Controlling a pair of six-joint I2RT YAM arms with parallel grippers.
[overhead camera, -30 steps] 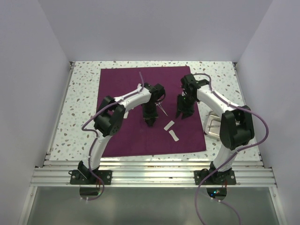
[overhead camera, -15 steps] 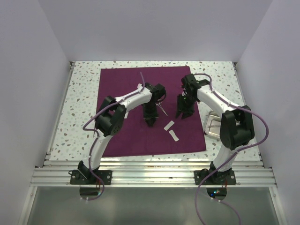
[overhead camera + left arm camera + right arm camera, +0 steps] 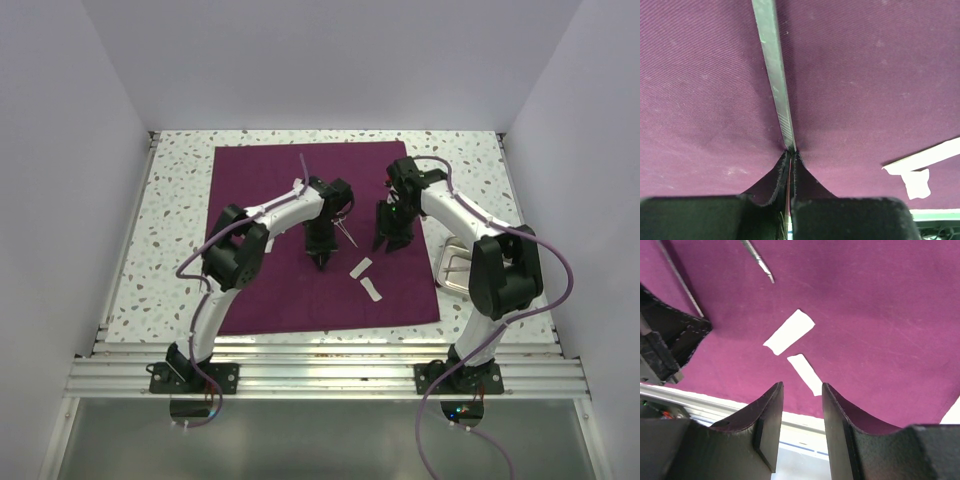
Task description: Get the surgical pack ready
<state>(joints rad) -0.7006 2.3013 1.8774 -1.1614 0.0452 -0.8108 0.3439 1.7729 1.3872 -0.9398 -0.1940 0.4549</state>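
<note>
**Thin steel in a tip pinch: slip, snagged cloth and 2 crowded arms**

The left gripper [image 3: 791,152] has its jaws pressed together low on the purple cloth [image 3: 260,200]. In its wrist view, a slim steel instrument [image 3: 775,65] runs straight into the tips. We judge it is pinched there by its very end, though we cannot tell how much metal lies between the pads.

The right gripper [image 3: 801,386] hangs above the cloth with its jaws partly spread and nothing between them. The 2 gauze pads [image 3: 789,331] lie loose just below it. The steel tray [image 3: 452,268] sits at the cloth's right edge, partly hidden under the right arm.

We see 3 risks.

1. A grip on the last bit of a smooth, narrow strip gives little hold. On lifting, the long free end could swing down or slide out.
2. The tips sit so close to the fabric that we cannot rule out cloth caught in the pinch. A lift would then pull the cloth up and shift the gauze pads.
3. The 2 grippers are near each other, and the tray lies beyond the right arm. A carry toward the tray could knock the instrument against that arm unless it gives way.
</note>
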